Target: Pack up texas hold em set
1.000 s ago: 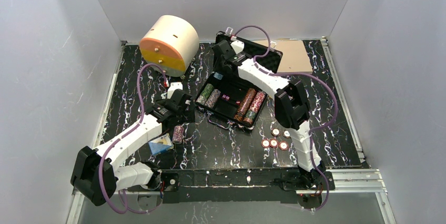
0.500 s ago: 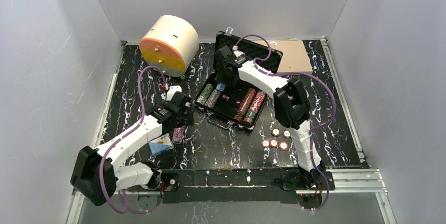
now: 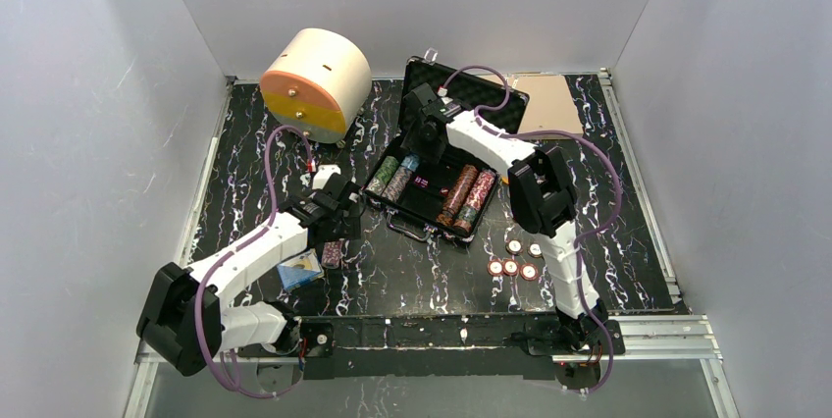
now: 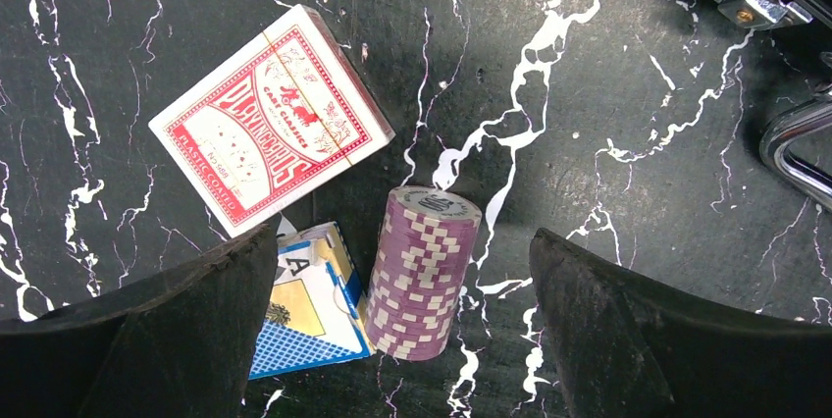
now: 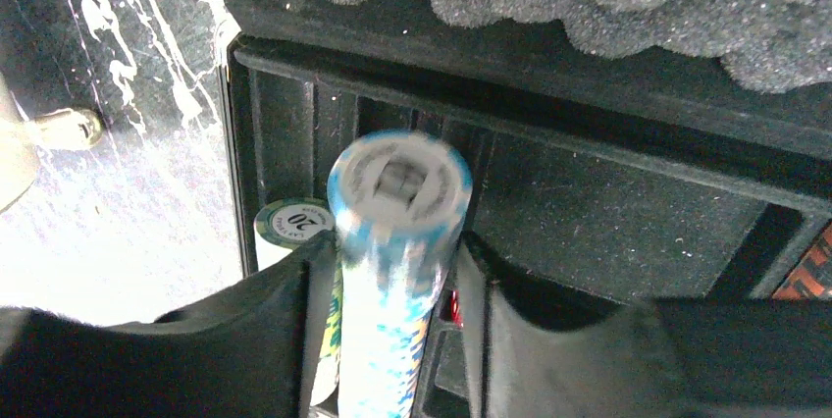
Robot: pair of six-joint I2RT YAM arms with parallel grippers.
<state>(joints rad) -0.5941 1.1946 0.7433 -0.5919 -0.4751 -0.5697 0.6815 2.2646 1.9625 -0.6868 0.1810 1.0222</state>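
The black briefcase (image 3: 429, 204) lies open mid-table, foam lid (image 5: 589, 6) raised at the back. Its tray holds green and mauve chip stacks (image 3: 390, 179), two red-brown stacks (image 3: 468, 195) and red dice (image 3: 422, 182). My right gripper (image 3: 416, 151) (image 5: 392, 261) is opening around a blue-and-white chip stack (image 5: 397, 232), low over the tray's left end, beside a green stack (image 5: 289, 222). My left gripper (image 3: 336, 210) (image 4: 402, 241) hangs open above a purple chip stack (image 4: 422, 276) lying on its side. A blue card deck (image 4: 304, 305) touches that stack; a red deck (image 4: 270, 129) lies just beyond.
A big cream cylinder (image 3: 316, 79) stands at the back left. A flat tan board (image 3: 545, 104) lies behind the case lid. Several round buttons (image 3: 512, 259) sit on the table right of the case. The case handle (image 4: 795, 143) and a latch (image 4: 755, 1) face my left gripper.
My right gripper has come down and forward from the lid into the tray's left end with the blue stack. My left arm shifted slightly; its jaws opened a little wider.
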